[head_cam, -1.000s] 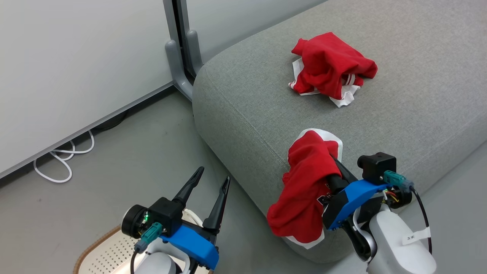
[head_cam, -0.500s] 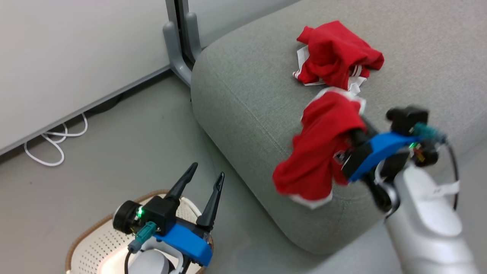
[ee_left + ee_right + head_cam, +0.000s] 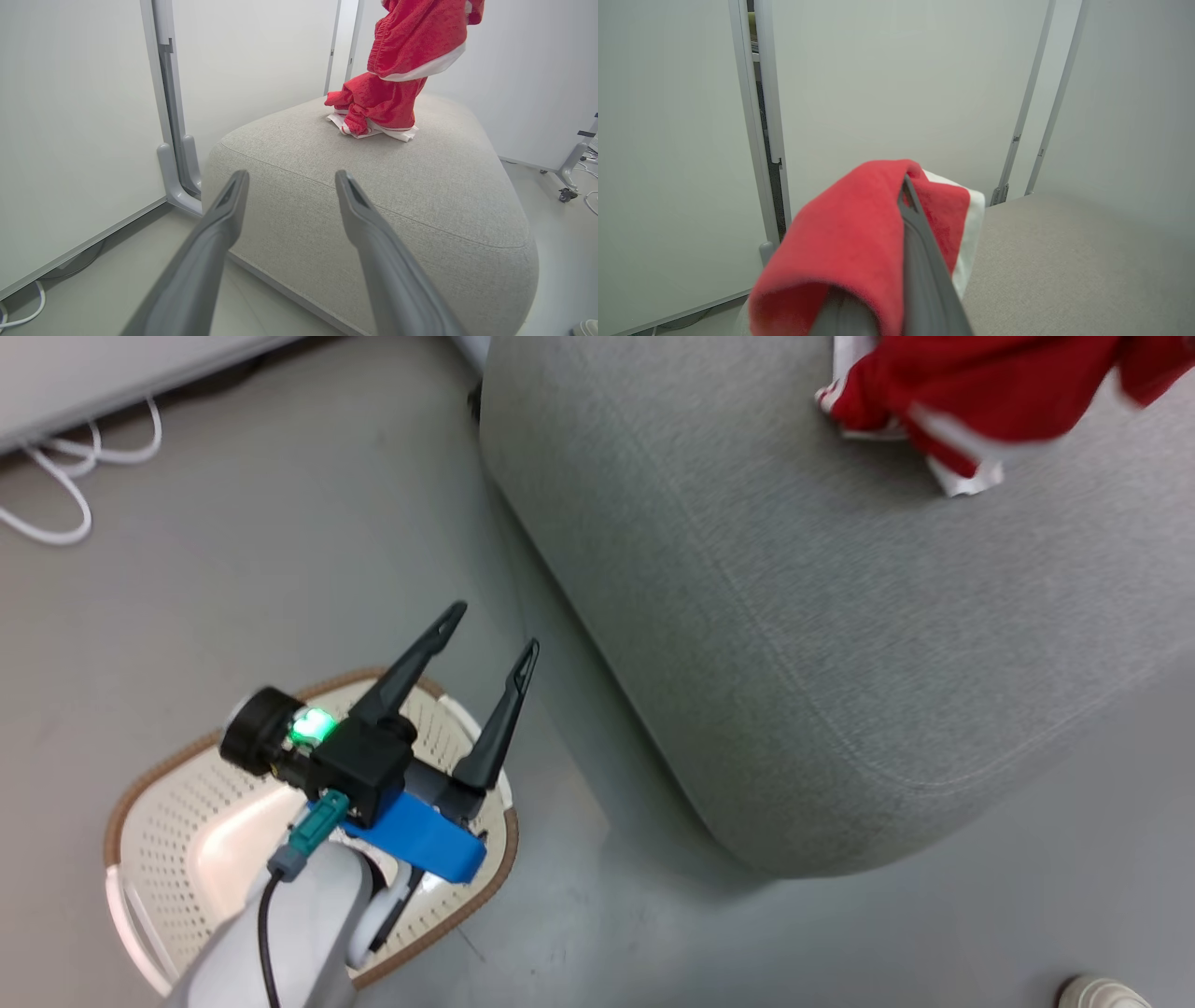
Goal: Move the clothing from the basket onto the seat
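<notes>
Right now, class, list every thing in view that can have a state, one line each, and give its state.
basket: no clothing in the part that shows.
left tool: open, empty.
right tool: shut on the held garment.
held garment: hanging over the seat.
other garment: crumpled, lying on the seat.

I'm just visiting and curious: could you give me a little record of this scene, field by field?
basket: on floor beside seat, no clothing visible inside
first garment: lying on seat
second garment: hanging over seat, gripped
left gripper: open, empty, over basket
right gripper: shut on second garment
</notes>
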`<state>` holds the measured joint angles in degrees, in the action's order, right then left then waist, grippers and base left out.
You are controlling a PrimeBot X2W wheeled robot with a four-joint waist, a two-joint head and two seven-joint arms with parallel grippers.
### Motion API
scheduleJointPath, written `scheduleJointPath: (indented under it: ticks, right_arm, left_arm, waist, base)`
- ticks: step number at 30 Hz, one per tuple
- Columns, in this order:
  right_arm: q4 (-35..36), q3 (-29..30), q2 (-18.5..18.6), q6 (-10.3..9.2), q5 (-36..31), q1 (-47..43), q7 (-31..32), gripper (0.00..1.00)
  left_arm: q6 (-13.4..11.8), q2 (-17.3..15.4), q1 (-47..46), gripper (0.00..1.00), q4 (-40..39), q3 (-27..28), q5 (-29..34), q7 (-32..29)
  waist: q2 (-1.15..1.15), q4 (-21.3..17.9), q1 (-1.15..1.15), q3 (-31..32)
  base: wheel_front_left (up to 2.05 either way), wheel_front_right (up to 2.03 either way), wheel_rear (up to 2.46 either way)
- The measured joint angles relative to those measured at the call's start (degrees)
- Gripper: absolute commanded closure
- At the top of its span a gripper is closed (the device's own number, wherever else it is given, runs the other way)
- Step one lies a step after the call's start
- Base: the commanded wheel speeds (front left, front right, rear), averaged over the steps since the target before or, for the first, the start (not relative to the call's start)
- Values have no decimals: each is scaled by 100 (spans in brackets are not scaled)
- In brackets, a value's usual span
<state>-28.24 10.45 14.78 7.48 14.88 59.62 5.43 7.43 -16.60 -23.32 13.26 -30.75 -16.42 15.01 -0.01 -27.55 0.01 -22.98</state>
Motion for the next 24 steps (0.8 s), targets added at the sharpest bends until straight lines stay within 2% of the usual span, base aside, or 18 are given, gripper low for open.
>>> scheduleJointPath:
  ticks: [5, 8, 11, 17, 24]
  right_arm:
    - [-21, 679, 470, 0, -103, 345, -40, 100]
    - [-129, 987, 614, 0, -130, 352, -168, 100]
    - [-387, 1107, 746, 1, -458, 198, -407, 100]
    - [-1341, 1546, 430, 1, -566, -207, -984, 100]
    - [-2106, 1574, 405, 1, -572, -193, -1479, 100]
  left_arm:
    - [0, -236, -432, 0, -276, -116, 54, -1]
    - [0, -311, -636, 0, -463, -127, 104, -38]
    - [0, -378, -774, 0, -654, -127, 185, -105]
    - [-19, -436, -811, 0, -793, -174, 237, -158]
    - [-41, -479, -817, 0, -862, -210, 235, -215]
  waist:
    - [0, 190, 0, -636]
    - [0, 323, 0, -1006]
    - [0, 438, 1, -1359]
    - [0, 665, 1, -1838]
    - [0, 787, 0, -1996]
  base:
    - [0, 0, 0]
    - [0, 0, 0]
    - [0, 0, 0]
    - [0, 0, 0]
    - [0, 0, 0]
